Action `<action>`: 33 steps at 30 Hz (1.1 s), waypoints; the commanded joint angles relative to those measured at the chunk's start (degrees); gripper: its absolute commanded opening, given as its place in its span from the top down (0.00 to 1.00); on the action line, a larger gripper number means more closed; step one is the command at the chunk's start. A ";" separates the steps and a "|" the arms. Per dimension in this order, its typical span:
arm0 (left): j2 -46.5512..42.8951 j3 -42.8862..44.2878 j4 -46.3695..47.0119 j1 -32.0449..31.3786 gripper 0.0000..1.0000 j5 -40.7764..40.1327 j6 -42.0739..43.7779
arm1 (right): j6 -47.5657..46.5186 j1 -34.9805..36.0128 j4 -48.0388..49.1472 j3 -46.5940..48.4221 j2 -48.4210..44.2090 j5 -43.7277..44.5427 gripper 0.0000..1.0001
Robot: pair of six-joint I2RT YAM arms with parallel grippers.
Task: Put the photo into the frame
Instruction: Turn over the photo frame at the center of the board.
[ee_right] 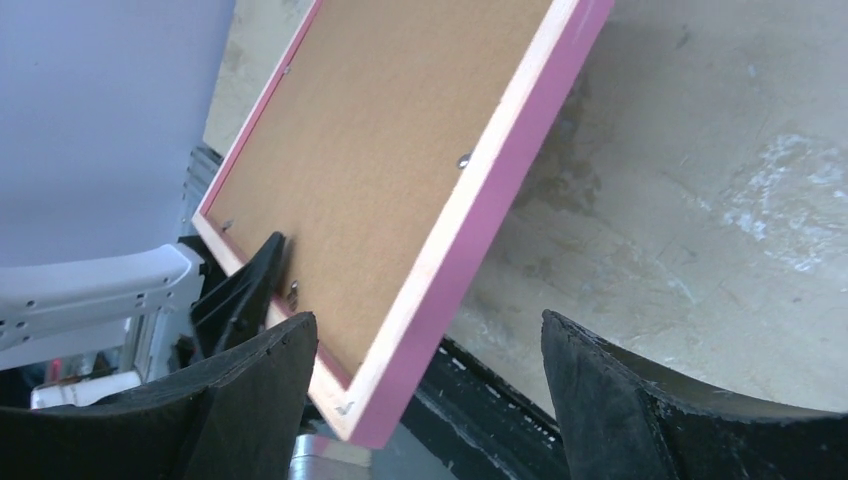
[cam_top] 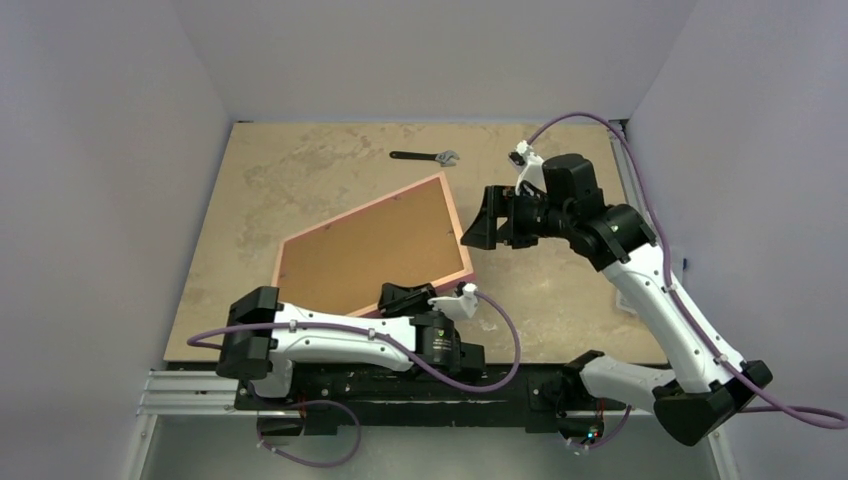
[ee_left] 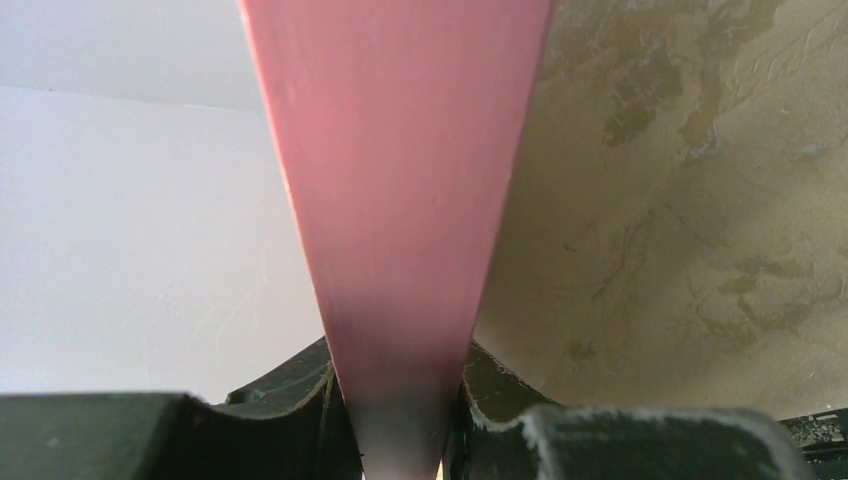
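Observation:
The frame shows its back, a brown board inside a light wood and pink rim. It is raised at a tilt over the table. My left gripper is shut on the frame's near edge. In the left wrist view the pink edge runs straight up from between the left gripper's fingers. My right gripper stands open just off the frame's right corner. In the right wrist view the right gripper has wide jaws, and the frame's pink edge passes near them untouched. The photo is hidden.
A black adjustable wrench lies on the table behind the frame. Lavender walls close in the left, back and right sides. The black rail with the arm bases runs along the near edge.

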 commanded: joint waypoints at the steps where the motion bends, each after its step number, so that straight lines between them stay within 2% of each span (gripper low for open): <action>1: -5.65 5.17 -4.93 -1.07 1.00 -2.99 -8.87 | -3.02 0.03 5.48 2.17 -3.00 5.22 0.19; 8: -14.06 7.46 -4.51 -2.02 1.00 -0.49 -6.34 | -7.17 0.03 25.99 -7.83 -15.81 9.28 0.19; 13: -21.93 7.17 1.91 -2.15 1.00 3.78 0.75 | -13.10 -0.01 35.35 -12.13 -20.73 5.62 0.19; 17: -29.56 5.20 9.07 -2.17 1.00 7.14 5.39 | -17.07 0.03 35.76 -11.13 -20.37 -0.19 0.19; 23: -40.35 0.58 22.32 -2.10 1.00 11.48 11.79 | -18.21 0.02 30.20 -7.05 -15.72 -8.18 0.20; 28: -45.20 0.61 25.12 -2.11 1.00 12.65 11.74 | -18.14 0.02 28.17 -5.90 -13.31 -13.35 0.21; 33: -48.21 -0.84 28.97 -1.94 1.00 12.81 10.48 | -16.30 0.03 28.80 -7.69 -12.98 -14.29 0.21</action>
